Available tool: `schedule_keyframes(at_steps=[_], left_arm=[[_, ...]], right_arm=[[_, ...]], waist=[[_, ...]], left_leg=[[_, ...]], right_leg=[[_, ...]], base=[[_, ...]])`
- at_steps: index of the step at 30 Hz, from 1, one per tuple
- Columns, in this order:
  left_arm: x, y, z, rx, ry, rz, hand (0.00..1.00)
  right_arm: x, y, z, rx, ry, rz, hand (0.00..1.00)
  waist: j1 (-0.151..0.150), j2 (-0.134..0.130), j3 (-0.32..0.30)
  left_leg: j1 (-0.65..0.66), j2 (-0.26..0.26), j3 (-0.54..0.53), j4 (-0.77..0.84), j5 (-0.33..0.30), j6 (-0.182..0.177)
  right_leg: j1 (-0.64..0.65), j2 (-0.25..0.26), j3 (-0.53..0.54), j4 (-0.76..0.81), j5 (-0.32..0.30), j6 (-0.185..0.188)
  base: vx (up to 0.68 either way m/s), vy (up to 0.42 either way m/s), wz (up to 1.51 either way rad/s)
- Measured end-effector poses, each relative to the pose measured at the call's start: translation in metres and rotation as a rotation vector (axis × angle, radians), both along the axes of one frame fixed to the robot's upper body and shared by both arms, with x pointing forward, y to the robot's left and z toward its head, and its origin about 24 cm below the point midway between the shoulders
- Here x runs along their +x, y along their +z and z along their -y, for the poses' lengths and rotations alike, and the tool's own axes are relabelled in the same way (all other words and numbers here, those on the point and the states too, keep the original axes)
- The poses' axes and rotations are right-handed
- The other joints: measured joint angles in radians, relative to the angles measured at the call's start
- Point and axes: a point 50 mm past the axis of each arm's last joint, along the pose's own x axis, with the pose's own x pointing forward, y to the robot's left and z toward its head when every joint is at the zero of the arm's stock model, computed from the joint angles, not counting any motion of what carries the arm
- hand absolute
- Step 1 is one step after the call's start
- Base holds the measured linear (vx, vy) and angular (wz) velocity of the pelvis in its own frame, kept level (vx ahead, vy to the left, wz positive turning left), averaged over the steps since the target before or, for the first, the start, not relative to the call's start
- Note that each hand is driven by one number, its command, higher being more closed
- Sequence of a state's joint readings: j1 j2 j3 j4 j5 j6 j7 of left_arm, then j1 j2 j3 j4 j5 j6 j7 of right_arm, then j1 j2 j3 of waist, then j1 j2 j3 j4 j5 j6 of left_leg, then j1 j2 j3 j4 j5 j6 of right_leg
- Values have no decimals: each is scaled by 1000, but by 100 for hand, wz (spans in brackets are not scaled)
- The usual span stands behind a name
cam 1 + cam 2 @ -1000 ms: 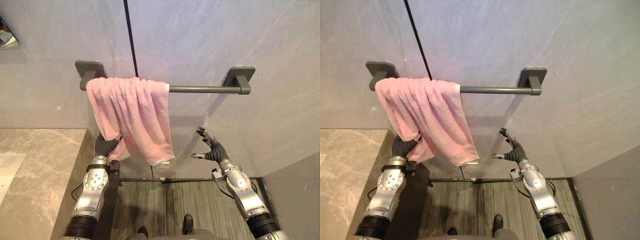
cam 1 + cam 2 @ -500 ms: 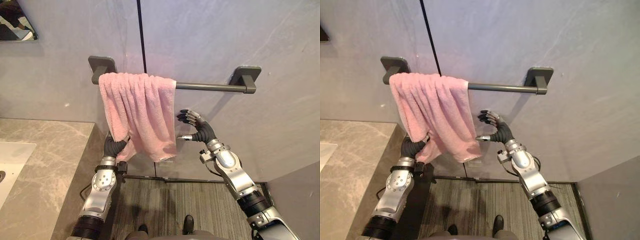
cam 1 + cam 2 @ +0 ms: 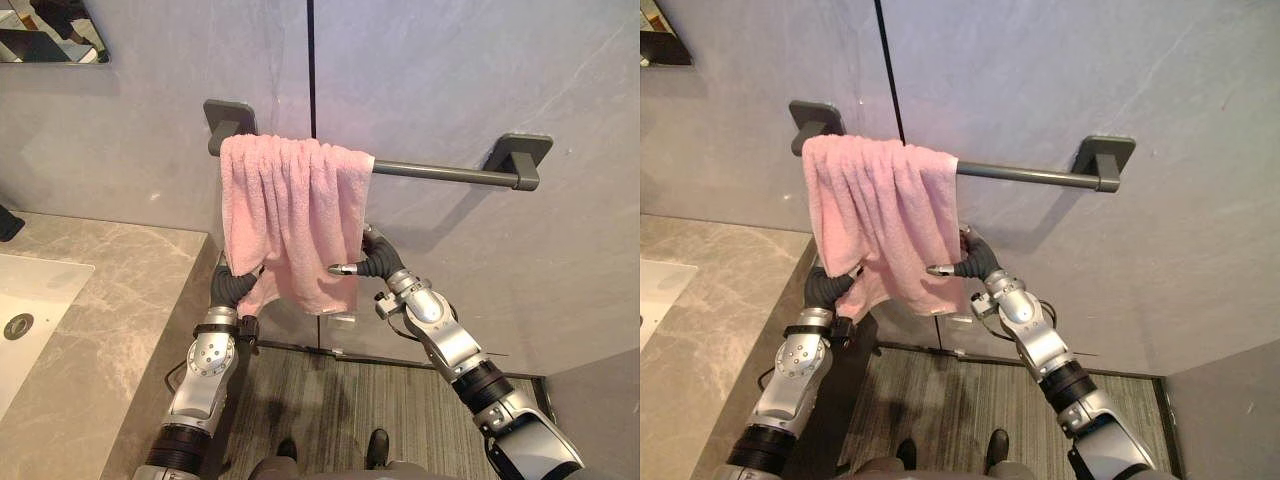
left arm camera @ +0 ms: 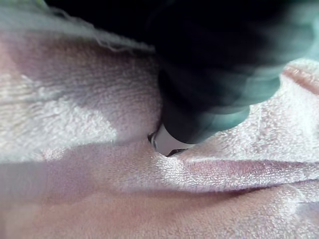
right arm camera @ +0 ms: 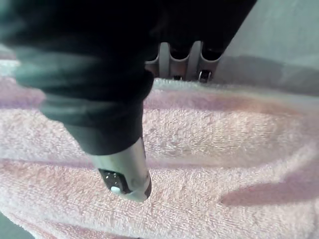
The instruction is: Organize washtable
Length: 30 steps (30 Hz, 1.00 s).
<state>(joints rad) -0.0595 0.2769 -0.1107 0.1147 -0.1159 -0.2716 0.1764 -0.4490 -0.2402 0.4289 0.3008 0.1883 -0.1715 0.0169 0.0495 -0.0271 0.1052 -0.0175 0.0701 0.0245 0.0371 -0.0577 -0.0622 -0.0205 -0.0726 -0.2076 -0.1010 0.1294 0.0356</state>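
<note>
At the left end of the rail (image 3: 440, 173) the pink towel (image 3: 290, 215) hangs bunched; right hand (image 3: 378, 262) is open around its free edge, thumb before, fingers behind, probably to spread it; left hand (image 3: 233, 288) sits under the cloth, grip impossible to tell.

No words, numbers or signs can be read here. The pink towel (image 3: 290, 220) is plain. So are the grey rail (image 3: 440, 172), the wall (image 3: 450, 80) and the stone tabletop (image 3: 130, 290).
</note>
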Motion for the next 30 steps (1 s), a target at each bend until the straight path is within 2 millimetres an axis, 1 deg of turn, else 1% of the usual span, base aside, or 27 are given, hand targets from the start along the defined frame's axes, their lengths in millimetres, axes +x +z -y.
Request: schedule_keyframes(at_steps=[2,6,24,28,30], left_arm=[[2,3,2,0,-9,10,100],[6,8,4,0,-17,33,100],[5,8,4,1,-18,33,100],[5,8,4,1,-18,33,100],[5,8,4,1,-18,33,100]], right_arm=[[1,3,-1,4,3,7,100],[3,1,0,14,-11,-6,100],[3,-1,-4,6,19,-21,100],[3,-1,0,8,8,-21,100],[3,-3,8,25,-25,-28,100]], waist=[[7,0,0],[19,0,0],[20,0,0],[19,-1,-1],[19,-1,-1]], left_leg=[[-6,0,-3,-2,7,-3],[-4,-1,-8,-1,10,-4],[2,7,0,-4,17,-6],[12,6,5,-4,17,-6],[13,5,5,-4,17,-6]], right_leg=[[-6,0,-5,0,1,-1],[-5,0,-9,0,1,-1],[-1,7,4,0,7,-9],[-1,6,9,0,8,-9],[-1,5,10,0,8,-8]], base=[[4,-9,5],[12,-3,4],[-23,-6,-1],[0,0,-3],[0,0,0]])
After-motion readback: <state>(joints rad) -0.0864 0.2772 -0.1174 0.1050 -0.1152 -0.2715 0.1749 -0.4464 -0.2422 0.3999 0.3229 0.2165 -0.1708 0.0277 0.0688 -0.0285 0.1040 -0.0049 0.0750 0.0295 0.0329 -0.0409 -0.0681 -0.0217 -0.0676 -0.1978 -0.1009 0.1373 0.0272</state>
